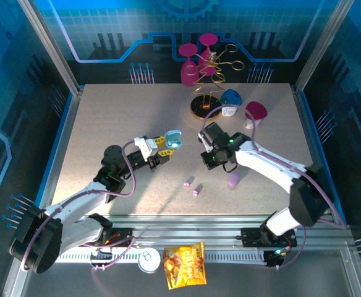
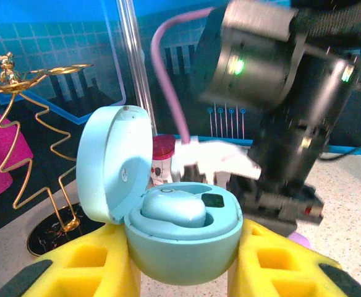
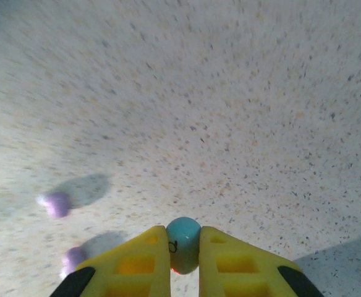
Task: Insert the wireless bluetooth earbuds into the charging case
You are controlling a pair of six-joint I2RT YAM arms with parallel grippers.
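My left gripper (image 2: 183, 250) is shut on the pale blue charging case (image 2: 183, 244), held above the table with its lid (image 2: 115, 164) swung open to the left. One pale blue earbud (image 2: 171, 209) sits in the case's left well, and the dark slot (image 2: 212, 200) beside it is empty. My right gripper (image 3: 184, 247) is shut on the other pale blue earbud (image 3: 183, 236), lifted off the table. In the top view the right gripper (image 1: 206, 158) hangs just right of the case (image 1: 173, 140). Two lilac earbuds (image 1: 187, 182) (image 1: 196, 191) lie on the table below them.
A lilac pebble case (image 1: 233, 180) lies right of the loose buds. At the back stand a gold wire stand (image 1: 205, 102), pink glasses (image 1: 190, 69), and small blue (image 1: 231, 99) and pink (image 1: 255, 111) items. A snack bag (image 1: 184, 265) and a can (image 1: 148, 260) lie past the near rail.
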